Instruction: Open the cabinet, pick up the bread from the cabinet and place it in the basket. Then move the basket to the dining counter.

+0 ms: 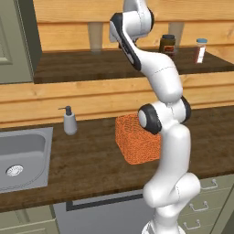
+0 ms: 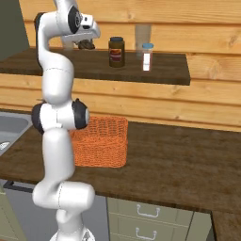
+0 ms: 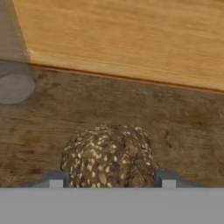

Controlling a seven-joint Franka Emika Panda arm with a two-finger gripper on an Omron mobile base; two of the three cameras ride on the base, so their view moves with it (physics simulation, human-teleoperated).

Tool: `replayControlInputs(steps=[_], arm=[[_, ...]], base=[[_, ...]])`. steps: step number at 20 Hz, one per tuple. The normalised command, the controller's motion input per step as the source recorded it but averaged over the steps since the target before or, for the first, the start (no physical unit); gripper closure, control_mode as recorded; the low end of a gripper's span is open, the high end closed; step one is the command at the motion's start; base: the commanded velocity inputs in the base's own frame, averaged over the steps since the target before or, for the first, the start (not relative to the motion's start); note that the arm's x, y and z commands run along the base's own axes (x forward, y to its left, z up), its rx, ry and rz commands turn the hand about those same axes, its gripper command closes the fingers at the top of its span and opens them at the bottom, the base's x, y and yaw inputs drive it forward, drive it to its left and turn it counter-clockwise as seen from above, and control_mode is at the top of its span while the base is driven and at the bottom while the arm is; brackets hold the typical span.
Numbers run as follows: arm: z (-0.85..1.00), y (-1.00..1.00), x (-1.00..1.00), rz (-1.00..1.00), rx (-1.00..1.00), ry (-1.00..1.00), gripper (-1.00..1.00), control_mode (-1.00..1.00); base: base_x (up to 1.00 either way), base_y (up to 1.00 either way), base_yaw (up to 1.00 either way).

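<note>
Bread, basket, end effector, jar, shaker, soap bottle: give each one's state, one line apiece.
Bread: on the shelf, between the end effector's fingertips.
End effector: around the bread; grip cannot be told.
Basket: upright on the worktop, empty as far as visible.
Jar: upright, lidded.
Shaker: upright, capped.
Soap bottle: upright beside the sink.

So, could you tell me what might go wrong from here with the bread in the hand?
The bread sits low between the fingertips of the hand, so it may slip out during the lift. The jar and shaker stand nearby on the shelf; a wide swing toward the basket could knock them.
</note>
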Motion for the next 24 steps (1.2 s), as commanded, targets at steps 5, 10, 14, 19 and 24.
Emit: replayControlInputs(steps=[5,10,14,19,24], arm=[[0.0,0.0,-1.0,0.03,-0.04,-0.09,1.0,-1.0],[-0.2,0.0,-1.0,0.03,-0.06,-0.04,1.0,-1.0],[-0.65,0.0,-1.0,0.02,-0.05,0.0,1.0,-1.0],[-0.73,-0.09,-1.0,0.01,-0.01,0.0,1.0,-1.0],[-0.96,-0.23,-1.0,0.0,-0.01,0.11,1.0,-1.0]], base=[[0.0,0.0,0.0],[0.0,0.0,0.0],[0.0,0.0,0.0],[0.0,0.0,0.0],[0.0,0.0,0.0]])
